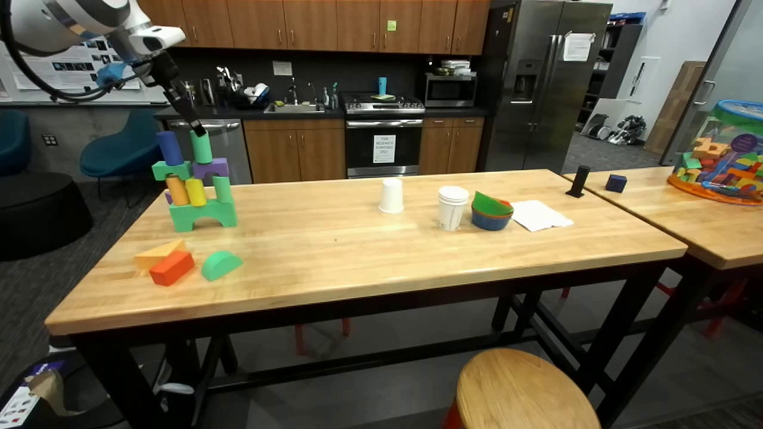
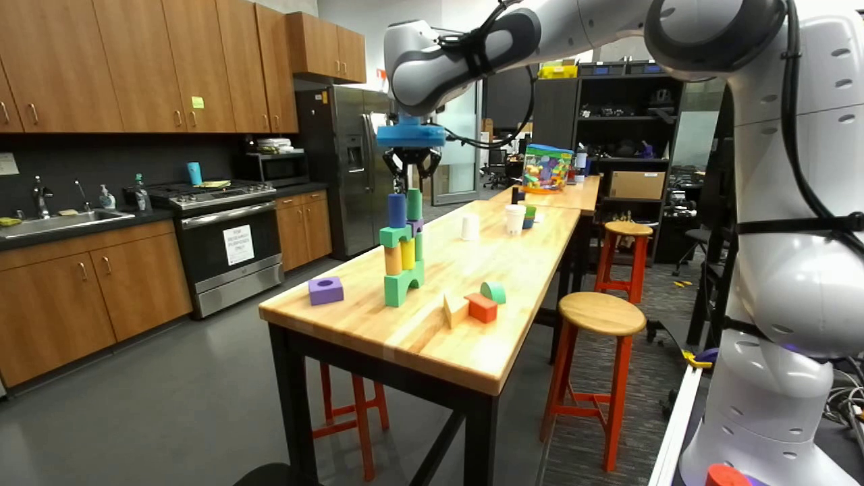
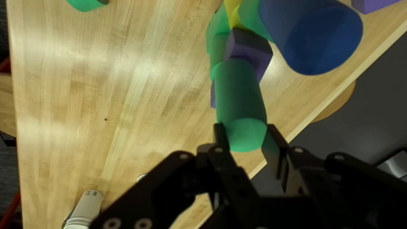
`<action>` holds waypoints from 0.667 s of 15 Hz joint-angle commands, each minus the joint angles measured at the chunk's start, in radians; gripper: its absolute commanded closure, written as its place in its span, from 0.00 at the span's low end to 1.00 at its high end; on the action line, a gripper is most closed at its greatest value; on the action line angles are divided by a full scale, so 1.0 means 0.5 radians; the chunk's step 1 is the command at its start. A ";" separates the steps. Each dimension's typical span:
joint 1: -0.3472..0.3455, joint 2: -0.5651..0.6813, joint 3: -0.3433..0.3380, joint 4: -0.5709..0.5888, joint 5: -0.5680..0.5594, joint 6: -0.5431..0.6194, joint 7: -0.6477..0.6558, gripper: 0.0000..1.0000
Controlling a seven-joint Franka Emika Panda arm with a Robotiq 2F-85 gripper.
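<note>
My gripper (image 1: 198,126) is at the top of a block tower and points down. It shows in an exterior view (image 2: 414,189) and in the wrist view (image 3: 244,133). Its fingers press both sides of the upper end of a green cylinder (image 3: 240,95). The green cylinder stands upright on a purple arch block (image 1: 210,167). A blue cylinder (image 1: 170,149) stands beside it on a green upper block (image 1: 171,170). Below are an orange cylinder (image 1: 177,190), a yellow cylinder (image 1: 195,192) and a short green cylinder (image 1: 222,189), on a large green arch (image 1: 202,213).
Near the tower lie an orange wedge (image 1: 158,255), a red block (image 1: 171,268), a green half-round (image 1: 220,264) and a purple block (image 2: 325,290). White cups (image 1: 391,195), stacked bowls (image 1: 490,219) and paper (image 1: 539,214) are farther along the table. A block tub (image 1: 724,155) stands beyond.
</note>
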 commanded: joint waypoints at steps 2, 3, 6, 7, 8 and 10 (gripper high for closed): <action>0.013 -0.034 -0.003 -0.039 0.020 0.017 0.031 0.92; 0.012 -0.033 -0.003 -0.036 0.020 0.016 0.032 0.92; 0.009 -0.022 -0.007 -0.027 0.014 0.023 0.037 0.92; 0.007 -0.019 -0.007 -0.020 0.021 0.026 0.033 0.92; 0.007 -0.019 -0.007 -0.020 0.020 0.030 0.034 0.92; 0.008 -0.023 -0.006 -0.021 0.019 0.034 0.031 0.92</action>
